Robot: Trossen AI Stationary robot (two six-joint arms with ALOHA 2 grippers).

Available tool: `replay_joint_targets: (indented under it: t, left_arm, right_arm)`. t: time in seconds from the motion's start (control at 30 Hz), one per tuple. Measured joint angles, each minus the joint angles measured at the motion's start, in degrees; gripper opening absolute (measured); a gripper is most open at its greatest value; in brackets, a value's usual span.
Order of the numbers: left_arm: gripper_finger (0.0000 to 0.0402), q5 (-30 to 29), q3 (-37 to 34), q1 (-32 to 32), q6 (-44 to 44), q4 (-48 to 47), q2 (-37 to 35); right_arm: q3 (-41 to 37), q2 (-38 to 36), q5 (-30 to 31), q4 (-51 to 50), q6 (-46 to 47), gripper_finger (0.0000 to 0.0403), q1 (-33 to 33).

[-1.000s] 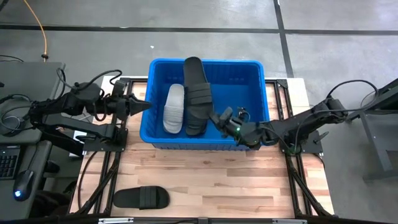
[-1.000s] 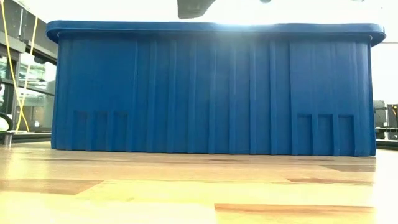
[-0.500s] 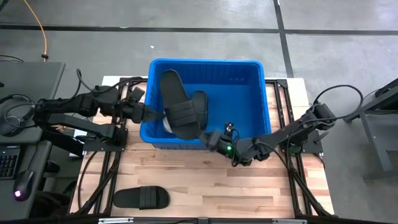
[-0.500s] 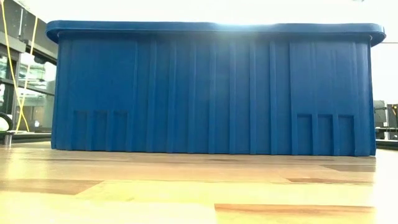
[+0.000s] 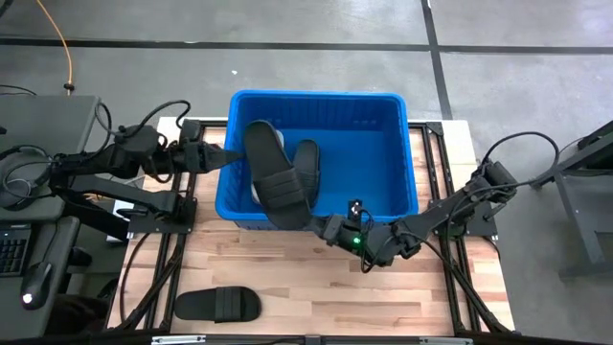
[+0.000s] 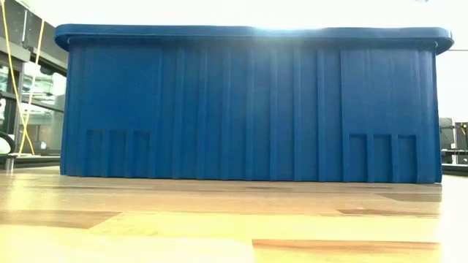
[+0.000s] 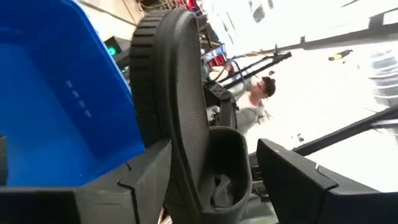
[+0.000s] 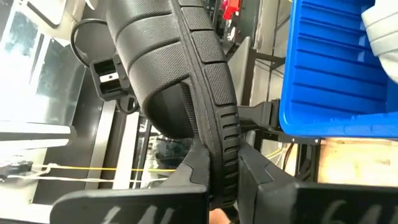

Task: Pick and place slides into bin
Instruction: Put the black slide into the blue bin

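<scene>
Right gripper [image 5: 324, 227] clenched on one end of a black slide [image 5: 273, 182], seated just outside the near rim of the bin [image 5: 316, 94]. Pinch confirmed in the right wrist view: both fingers [image 8: 193, 165] pressed against the ribbed sole edge, no gap showing. From this claw the slide runs away and leftward, long axis oblique across the bin's left half, far end raised over the interior near the left wall, strap side up. Left gripper [image 5: 222, 159] positioned at that far end, just outside the left wall, jaws part open; in the left wrist view the slide's sole edge stands between its two fingers, contact with either not determinable. Right arm therefore the only one actually gripping, left arm nearer the free end. Judgement: placement turns on this oblique lie, since the body hangs over the interior while the gripped end sits at the rim; letting go as posed may leave the slide propped on the wall, so a push inward or a tilt from the free end seems needed first. Appearance of the held slide: matte black, textured footbed, one wide ridged strap, grooved sole rim, fairly stiff in the grip with no visible sag. Beyond the claw, inside the bin: a second black slide [image 5: 306, 158] lying flat and a light slide [image 8: 380, 22], mostly hidden. In front of the claw and to its left, well apart, one black slide [image 5: 215, 305] on the table [image 5: 316, 278], not yet collected.
</scene>
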Motion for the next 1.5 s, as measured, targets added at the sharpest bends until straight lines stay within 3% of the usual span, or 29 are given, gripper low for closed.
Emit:
replay_joint_targets:
  t: [0.2, 0.33, 0.73, 1.2, 1.33, 1.5]
  left_arm:
    - [0.0211, 0.2, 0.0, 0.0, -1.5, -0.2, 0.9]
    - [0.0203, 0.5, 0.0, 0.0, -0.5, -0.3, 1.0]
    - [0.0216, -0.2, 0.0, 0.0, 1.3, -0.4, 0.5]
    - [0.0204, 0.0, 0.0, 0.0, 1.7, -0.2, 1.8]
    - [0.0163, -2.0, 0.0, 0.0, 3.2, -0.3, 1.7]
    - [0.0050, -2.3, 0.0, 0.0, 6.2, -0.1, 1.7]
  right_arm:
    - [0.0, 0.0, -1.4, 1.8, -1.2, 0.0007, -0.3]
    - [0.0, 0.0, 1.9, 3.1, -3.0, 0.0007, 0.4]
    - [0.0, 0.0, 3.4, 6.2, -5.9, 0.0007, 1.3]
    - [0.0, 0.0, -6.0, 5.6, -4.1, 0.0007, -3.4]
    - [0.0, 0.0, -6.3, 6.1, -4.4, 0.0007, -3.6]
    - [0.0, 0.0, -8.3, 5.9, -4.5, 0.0006, -4.0]
